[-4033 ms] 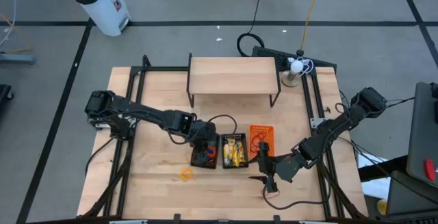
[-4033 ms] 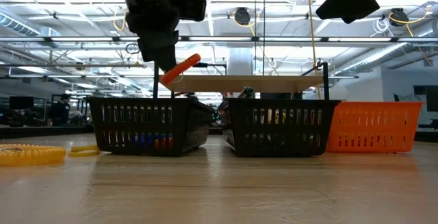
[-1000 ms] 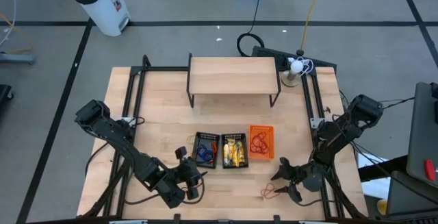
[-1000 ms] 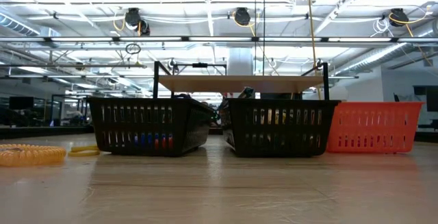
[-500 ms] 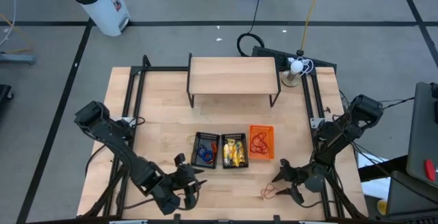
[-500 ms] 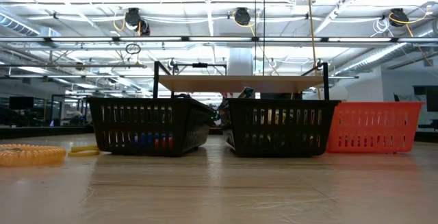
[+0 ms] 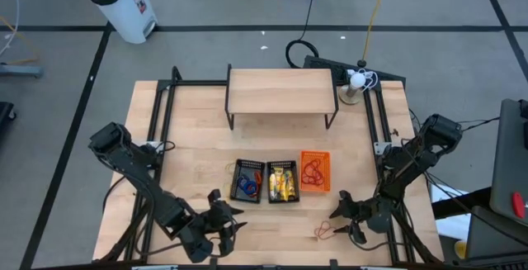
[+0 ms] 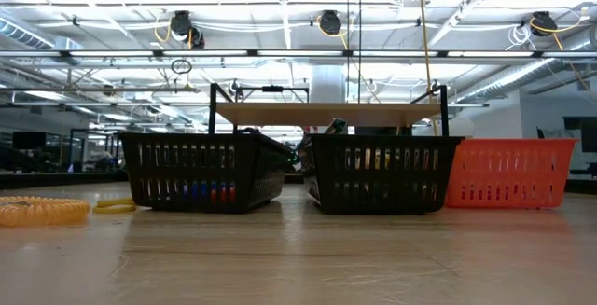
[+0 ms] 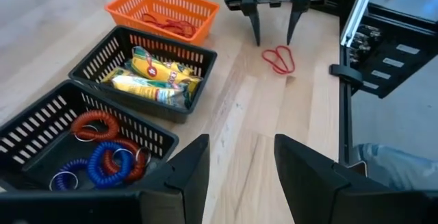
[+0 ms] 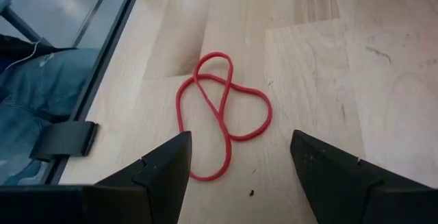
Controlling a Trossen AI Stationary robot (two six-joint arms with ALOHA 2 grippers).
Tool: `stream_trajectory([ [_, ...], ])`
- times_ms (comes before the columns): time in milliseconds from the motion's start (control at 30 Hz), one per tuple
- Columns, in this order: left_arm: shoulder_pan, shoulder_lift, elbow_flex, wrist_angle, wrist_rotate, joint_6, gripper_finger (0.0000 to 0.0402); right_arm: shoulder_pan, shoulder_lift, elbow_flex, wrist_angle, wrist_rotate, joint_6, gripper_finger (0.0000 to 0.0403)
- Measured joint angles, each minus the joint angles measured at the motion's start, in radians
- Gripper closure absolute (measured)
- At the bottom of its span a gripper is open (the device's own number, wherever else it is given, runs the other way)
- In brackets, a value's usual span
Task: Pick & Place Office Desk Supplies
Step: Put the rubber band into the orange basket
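Change: since four seconds ago the left gripper (image 7: 221,220) has left the left black basket (image 7: 247,181) and pulled back to the bench's near edge; the right gripper (image 7: 340,217) has backed off from beside the orange basket (image 7: 314,171) toward the near right corner.
Left gripper: fingers apart at a middling gap, holding nothing, parked near the near edge, left of centre.
Right gripper: fingers spread wide and empty, hovering just behind the red rubber band (image 10: 220,114).
Task thing: the red rubber band lies flat on the bare wood near the near right corner, twisted into a figure-eight, close to the bench's near edge rail.
Sorted so far: coiled loops in the left black basket, yellow packets (image 9: 156,80) in the middle black basket (image 7: 282,181), red bands in the orange basket.
Step in hand: judged to be picking up that last red band for the orange basket.
How to do it well: straddle the crossing of the loops, press the fingertips right down to the wood, and close fully, since the band is thin and flat.
Edges: the rail and the near edge are close; approach from above, not sideways.
Open room: bare wood between band and orange basket, so the carry looks clear.
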Motion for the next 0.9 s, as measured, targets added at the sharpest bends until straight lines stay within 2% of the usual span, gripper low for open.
stream_trajectory([
  [267, 0.001, 0.000, 0.000, 0.001, 0.034, -0.018, 0.0236, -0.021, 0.016, 0.000, 0.001, 0.003, -0.004, 0.0161],
  [400, 0.001, 0.000, 0.000, 0.008, 0.034, -0.001, 0.0236, -0.032, 0.088, 0.001, 0.073, -0.007, -0.028, 0.0161],
  [633, 0.008, 0.000, 0.000, 0.018, 0.034, 0.021, 0.0236, -0.034, 0.206, -0.001, 0.312, -0.005, -0.127, 0.0161],
  [900, 0.008, 0.000, 0.000, 0.051, 0.051, 0.001, 0.0236, -0.031, 0.306, 0.058, 0.315, 0.008, -0.108, 0.0161],
])
